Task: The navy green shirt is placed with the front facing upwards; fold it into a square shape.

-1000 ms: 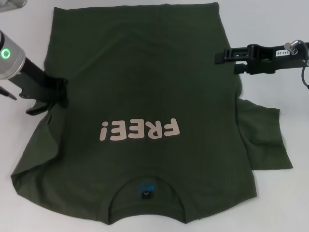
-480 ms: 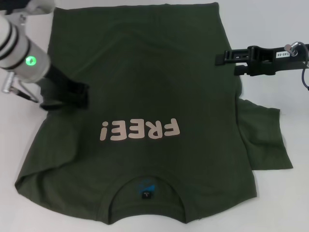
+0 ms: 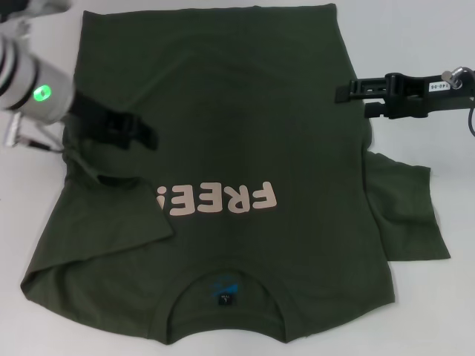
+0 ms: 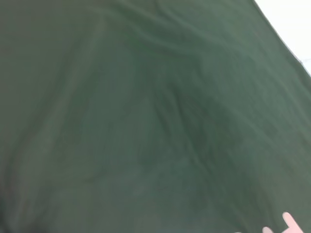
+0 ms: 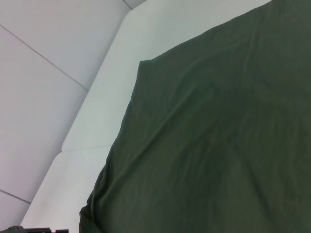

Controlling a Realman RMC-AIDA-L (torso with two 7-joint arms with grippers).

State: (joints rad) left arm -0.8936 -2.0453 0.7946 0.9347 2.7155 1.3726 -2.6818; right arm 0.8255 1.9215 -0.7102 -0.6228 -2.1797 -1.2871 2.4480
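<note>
Holding nothing, the left end effector sat at about 10 o'clock from the "FREE!" print, its black fingers clear of the cloth carried in from the left side. Under it a flap of the left side and sleeve lay doubled over the body, its edge covering the tip of the lettering. The left arm reached in from 10 o'clock, slanting down toward the middle. The right end effector hovered level at 2 o'clock over the shirt's right edge, arm coming straight in from 3 o'clock; whether it was released or clenched could not be told. The shirt lay front up on the white surface, collar at 6 o'clock, right sleeve spread at 4 o'clock. Soft, light and limp, it would likely sag and crease, so edges, hems or seams looked the safest holds.
</note>
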